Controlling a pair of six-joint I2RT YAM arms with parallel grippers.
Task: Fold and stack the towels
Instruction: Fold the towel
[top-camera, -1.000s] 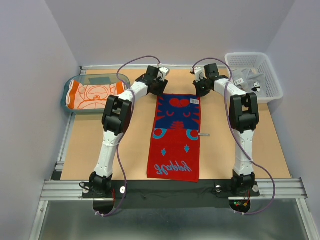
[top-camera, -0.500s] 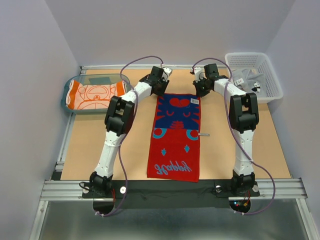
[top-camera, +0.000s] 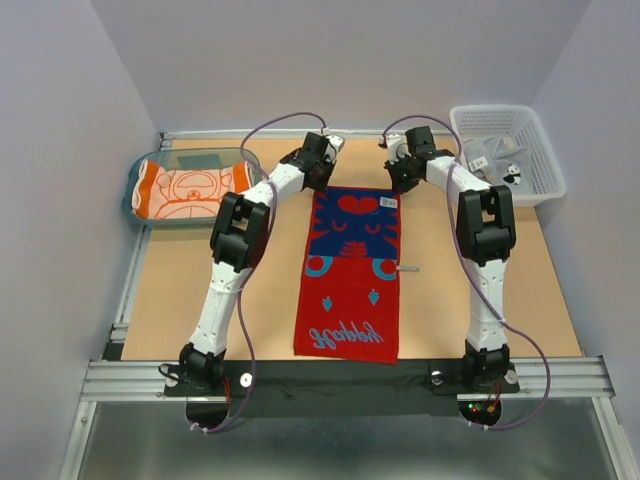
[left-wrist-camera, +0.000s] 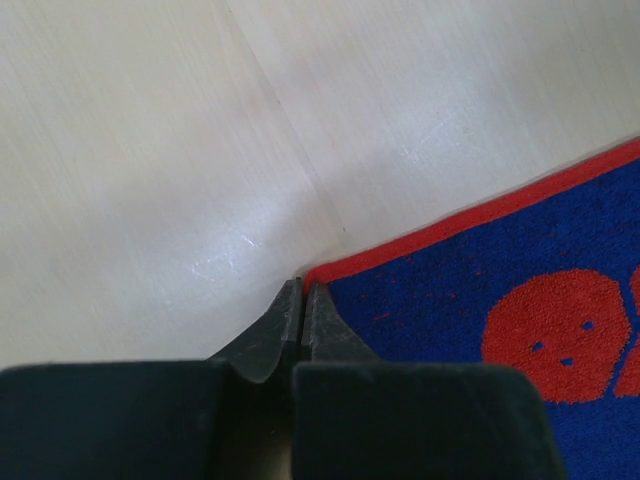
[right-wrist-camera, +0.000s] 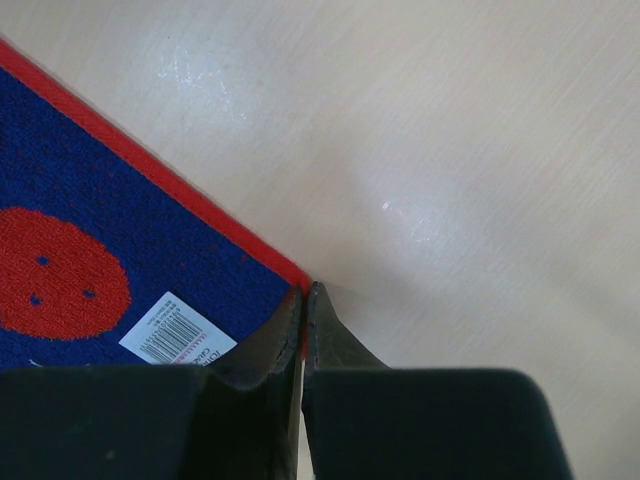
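The red towel (top-camera: 350, 270) lies flat, lengthwise on the bench (top-camera: 190, 290) between my 2 arms. My left tool (left-wrist-camera: 302, 292) is closed narrow, pinching its far left corner. My right tool (right-wrist-camera: 303, 302) pinches the far right corner beside the label (right-wrist-camera: 178, 328). The orange towel (top-camera: 185, 190) sits in the tray (top-camera: 133, 205).

The left tool (top-camera: 320, 165) has closed on the red towel (top-camera: 350, 280).
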